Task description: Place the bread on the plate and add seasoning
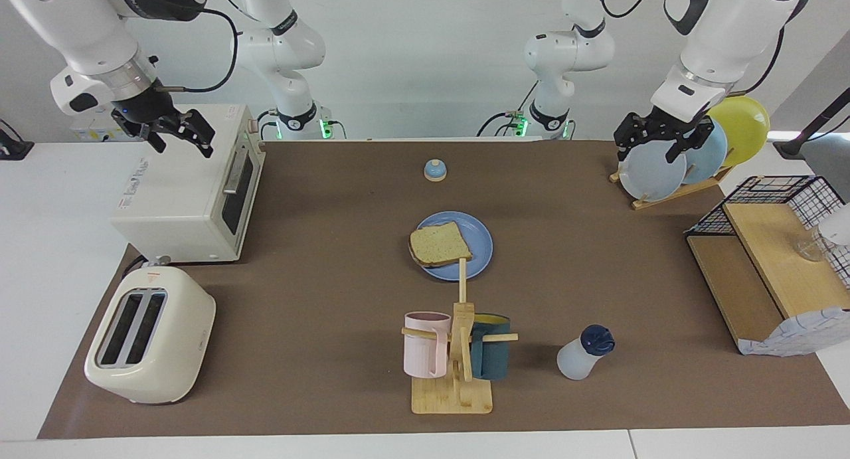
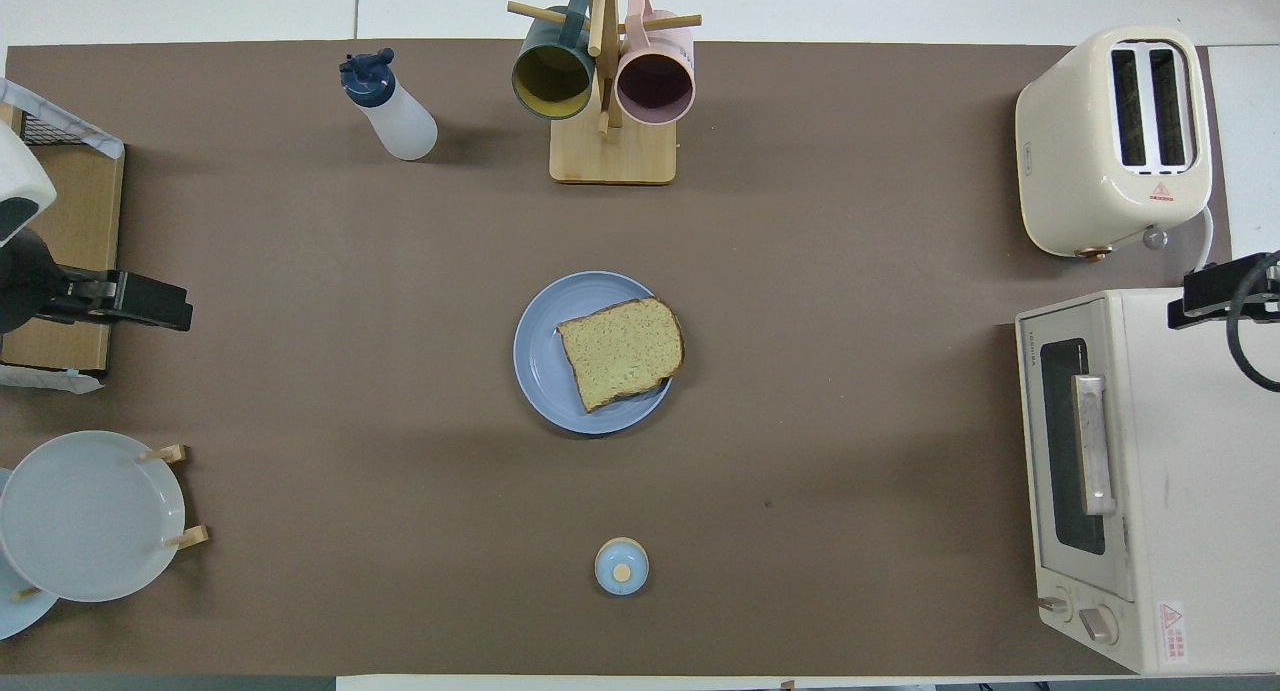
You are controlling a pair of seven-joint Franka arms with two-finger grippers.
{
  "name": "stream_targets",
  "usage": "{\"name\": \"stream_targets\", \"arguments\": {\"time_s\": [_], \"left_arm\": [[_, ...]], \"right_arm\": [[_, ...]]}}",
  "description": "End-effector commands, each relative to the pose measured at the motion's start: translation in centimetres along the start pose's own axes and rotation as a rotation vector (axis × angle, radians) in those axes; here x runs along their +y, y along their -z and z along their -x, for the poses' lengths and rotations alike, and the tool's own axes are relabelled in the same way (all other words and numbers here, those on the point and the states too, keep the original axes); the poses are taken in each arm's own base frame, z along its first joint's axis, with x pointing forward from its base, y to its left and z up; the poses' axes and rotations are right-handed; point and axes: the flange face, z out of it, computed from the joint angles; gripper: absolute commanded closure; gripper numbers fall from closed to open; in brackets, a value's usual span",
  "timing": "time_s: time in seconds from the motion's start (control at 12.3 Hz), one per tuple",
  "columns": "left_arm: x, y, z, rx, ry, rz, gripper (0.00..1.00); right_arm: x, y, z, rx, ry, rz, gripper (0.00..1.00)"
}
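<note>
The square tan bread [image 1: 439, 244] [image 2: 622, 351] lies on the medium-blue plate [image 1: 479, 241] [image 2: 540, 356] at the middle of the table, overhanging the rim toward the right arm's end. The whitish seasoning bottle [image 1: 584, 353] [image 2: 392, 109] with its navy cap stands farther from the robots, beside the mug tree toward the left arm's end. My left gripper [image 1: 649, 150] [image 2: 165, 306] hangs open and empty in the air over the wooden shelf's edge. My right gripper [image 1: 184, 145] [image 2: 1200, 299] waits open and empty above the toaster oven.
A white toaster oven [image 1: 186, 186] and cream toaster [image 1: 149, 333] fill the right arm's end. The wooden mug tree [image 1: 458, 359] holds a pink and a dark teal mug. A small bell [image 1: 434, 171] sits near the robots. A plate rack [image 1: 671, 170] and wooden shelf [image 1: 764, 273] stand at the left arm's end.
</note>
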Motion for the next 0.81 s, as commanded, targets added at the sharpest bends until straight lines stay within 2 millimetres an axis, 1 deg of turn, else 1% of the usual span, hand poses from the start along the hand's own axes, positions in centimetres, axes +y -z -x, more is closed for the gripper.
{"name": "stream_targets", "arguments": {"time_s": [0.0, 0.16, 0.4, 0.73], "left_arm": [[-0.6, 1.1, -0.5, 0.016, 0.009, 0.03, 0.0], [-0.8, 0.7, -0.6, 0.009, 0.008, 0.023, 0.0], [-1.7, 0.6, -0.8, 0.012, -0.023, -0.032, 0.0], [-1.8, 0.6, -0.8, 0.017, -0.019, -0.03, 0.0]], "right_arm": [[0.1, -0.1, 0.4, -0.006, 0.007, -0.001, 0.0], [0.1, -0.1, 0.4, -0.006, 0.007, -0.001, 0.0], [0.1, -0.1, 0.4, -0.006, 0.009, -0.001, 0.0], [0.1, -0.1, 0.4, -0.006, 0.007, -0.001, 0.0]]}}
